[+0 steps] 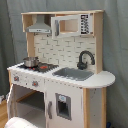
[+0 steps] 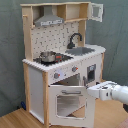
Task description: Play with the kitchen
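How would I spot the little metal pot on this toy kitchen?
Find the toy kitchen and its white countertop. In both exterior views the small metal pot stands on the black hob, at the end away from the grey sink. It is the only shiny, loose item there.

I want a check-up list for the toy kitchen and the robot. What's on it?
Surface: white countertop, wooden floor.
Job's things: kitchen; oven door hanging open in the second exterior view; metal pot on the hob; black faucet by the grey sink.
Clutter: nothing seen.
Grippers: gripper at the oven door's edge.
Cables: nothing seen.
Surroundings: grey curtain behind.
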Robot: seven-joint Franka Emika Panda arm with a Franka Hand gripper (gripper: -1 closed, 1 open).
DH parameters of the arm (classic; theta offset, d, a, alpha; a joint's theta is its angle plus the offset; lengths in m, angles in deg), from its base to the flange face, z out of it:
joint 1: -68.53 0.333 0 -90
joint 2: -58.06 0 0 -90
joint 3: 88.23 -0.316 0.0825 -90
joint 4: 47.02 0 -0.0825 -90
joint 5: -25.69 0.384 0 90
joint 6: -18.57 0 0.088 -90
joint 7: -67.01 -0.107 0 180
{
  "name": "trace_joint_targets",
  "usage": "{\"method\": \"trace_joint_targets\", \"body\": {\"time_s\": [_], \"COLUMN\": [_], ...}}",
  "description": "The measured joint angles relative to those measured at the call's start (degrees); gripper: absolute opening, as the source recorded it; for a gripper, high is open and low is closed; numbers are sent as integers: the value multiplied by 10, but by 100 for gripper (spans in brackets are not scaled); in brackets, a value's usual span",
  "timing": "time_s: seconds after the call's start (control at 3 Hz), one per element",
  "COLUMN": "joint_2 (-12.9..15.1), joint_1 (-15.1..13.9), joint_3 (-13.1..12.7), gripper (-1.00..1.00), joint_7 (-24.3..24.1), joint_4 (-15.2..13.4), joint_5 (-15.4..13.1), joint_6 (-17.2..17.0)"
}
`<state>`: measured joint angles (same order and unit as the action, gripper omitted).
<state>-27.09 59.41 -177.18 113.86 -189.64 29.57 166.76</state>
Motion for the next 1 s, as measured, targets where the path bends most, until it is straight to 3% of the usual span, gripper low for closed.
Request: {"method": "trace_joint_targets", "body": {"time_s": [0.33, 1.0], "joint_2": [-5, -9], "joint_1": [-6, -50], "joint_3": [32, 26], "gripper": [100, 100], "joint_7": [-3, -81], "joint_4": [29, 99], "joint_5": [-36, -73], "joint_6": [14, 18]}}
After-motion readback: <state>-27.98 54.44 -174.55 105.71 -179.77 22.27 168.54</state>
